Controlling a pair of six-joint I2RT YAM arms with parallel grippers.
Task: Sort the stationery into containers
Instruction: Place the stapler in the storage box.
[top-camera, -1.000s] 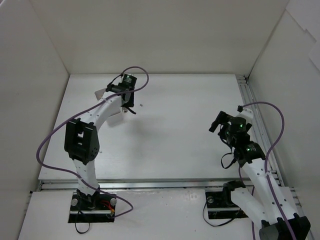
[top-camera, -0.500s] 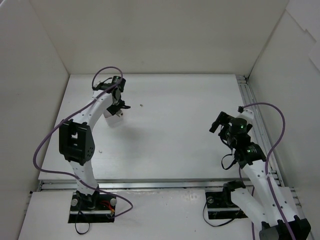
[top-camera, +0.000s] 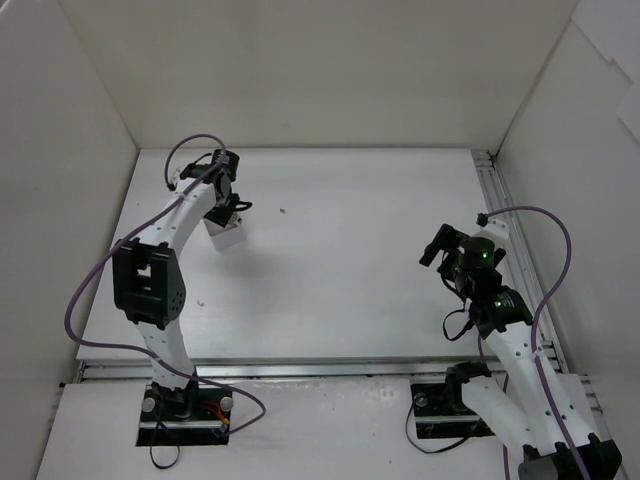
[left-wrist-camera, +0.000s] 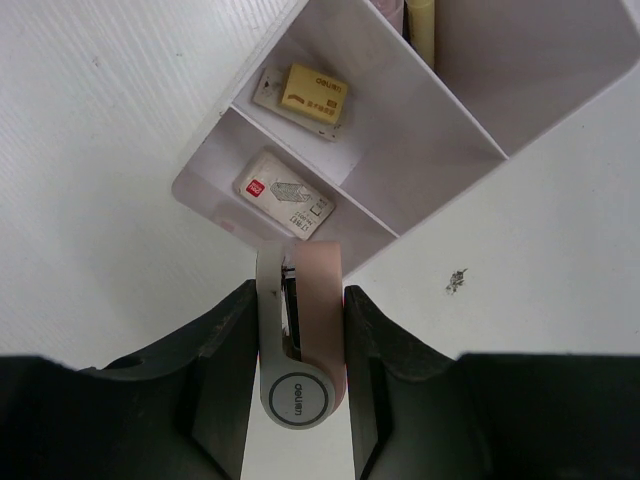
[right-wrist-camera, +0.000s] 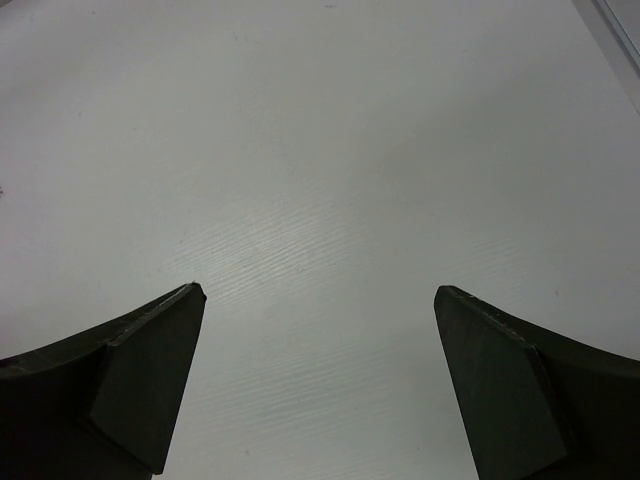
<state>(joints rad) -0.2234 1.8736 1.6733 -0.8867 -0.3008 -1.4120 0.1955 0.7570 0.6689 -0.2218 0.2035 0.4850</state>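
Two stubby blocks already lie in the white organizer (left-wrist-camera: 430, 105): a beige eraser (left-wrist-camera: 315, 90) in the middle compartment and a white box of staples in the end one. A yellow stick (left-wrist-camera: 422, 30) shows in the larger section beyond them. We judge the sorting well along.

What is left is the pink-and-white piece (left-wrist-camera: 310, 335) pinched in the left gripper (left-wrist-camera: 298, 305). Its fingers are drawn in partway and press on both flat sides of the piece. The piece hangs just at the organizer's end wall, not yet inside. The right gripper (right-wrist-camera: 318, 291) waits well apart with its jaws spread wide and nothing between them, over bare table (right-wrist-camera: 320, 150).

From above we spot no other loose stationery, only a speck (left-wrist-camera: 456, 280) or two, though something small could escape us there.

On the round end of the held piece we read "deli". The beige eraser seems to carry the same word. The white box shows a red mark and a line drawing, with print too small to read.
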